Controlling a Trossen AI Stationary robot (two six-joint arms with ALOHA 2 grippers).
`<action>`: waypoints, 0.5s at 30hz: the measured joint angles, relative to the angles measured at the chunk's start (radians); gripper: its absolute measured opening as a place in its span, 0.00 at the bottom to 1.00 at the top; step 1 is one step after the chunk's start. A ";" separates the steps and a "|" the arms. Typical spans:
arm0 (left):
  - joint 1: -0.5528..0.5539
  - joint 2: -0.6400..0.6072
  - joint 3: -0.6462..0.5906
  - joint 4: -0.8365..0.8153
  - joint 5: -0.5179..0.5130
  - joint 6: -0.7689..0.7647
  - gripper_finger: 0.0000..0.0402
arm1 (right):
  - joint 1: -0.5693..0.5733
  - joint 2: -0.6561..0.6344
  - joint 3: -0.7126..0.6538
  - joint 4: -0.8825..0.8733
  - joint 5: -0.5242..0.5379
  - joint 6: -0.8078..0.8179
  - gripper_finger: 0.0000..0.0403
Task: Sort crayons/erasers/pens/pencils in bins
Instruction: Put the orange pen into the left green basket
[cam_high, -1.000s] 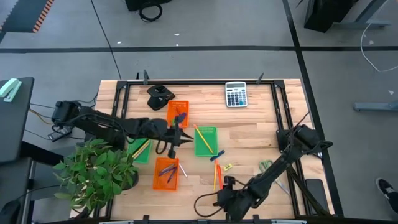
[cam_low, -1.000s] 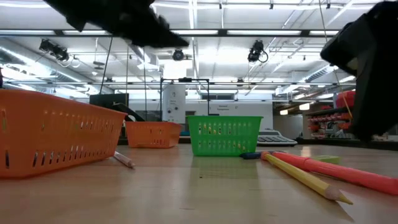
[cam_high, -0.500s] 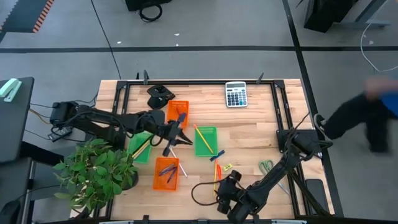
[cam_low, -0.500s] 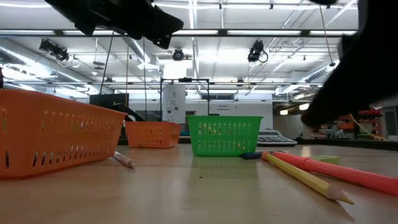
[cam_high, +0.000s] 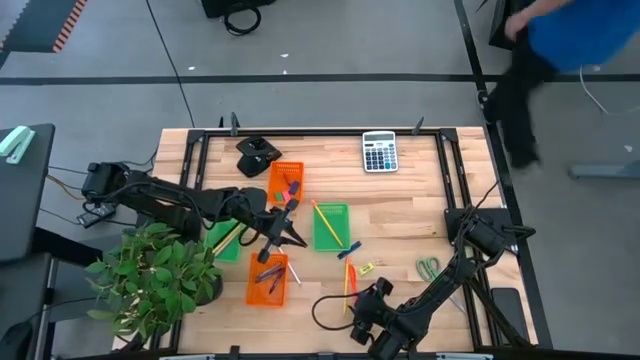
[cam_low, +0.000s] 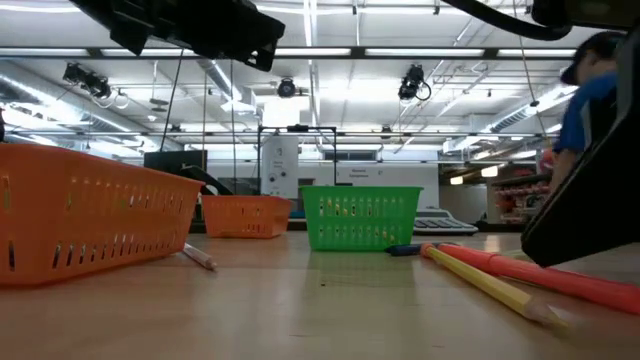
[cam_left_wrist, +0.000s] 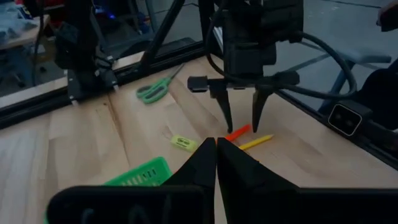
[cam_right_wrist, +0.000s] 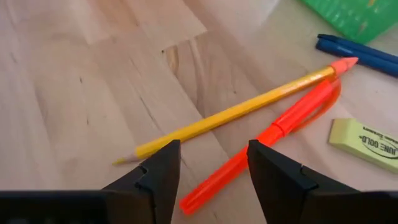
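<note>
Right claw (cam_right_wrist: 208, 163), fingers spread, low over the table (cam_high: 420, 215) above a yellow pencil (cam_right_wrist: 230, 115) and orange pen (cam_right_wrist: 273, 134) lying in a V, yellow eraser (cam_right_wrist: 364, 146) beside; left claw (cam_high: 283, 228) pressed shut between the orange bins (cam_high: 268, 283).

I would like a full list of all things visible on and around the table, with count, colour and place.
bins: four, two orange, two green, middle-left of table
pencils: several, yellow, in the green bins and one loose on the wood near the front edge
red pen: one, orange-red, beside that pencil
blue pens: two, blue, beside a green bin
eraser: one, pale yellow, near the red pen
scissors: one, green-handled, right side of table
calculator: one, grey, back edge
plant: one, green, front-left corner
person: one, blue top, beyond the table
left end effector: shut, between the bins
right end effector: open, above pencil and red pen
</note>
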 joint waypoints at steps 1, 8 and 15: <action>0.000 0.000 0.000 -0.001 0.000 0.007 0.05 | 0.003 0.000 0.000 -0.005 0.000 0.009 0.46; 0.014 -0.015 0.000 -0.103 -0.001 0.065 0.07 | 0.033 0.048 0.001 -0.012 -0.009 0.118 0.39; 0.015 -0.020 0.000 -0.156 -0.003 0.070 0.03 | 0.093 0.108 0.005 -0.019 0.057 0.242 0.36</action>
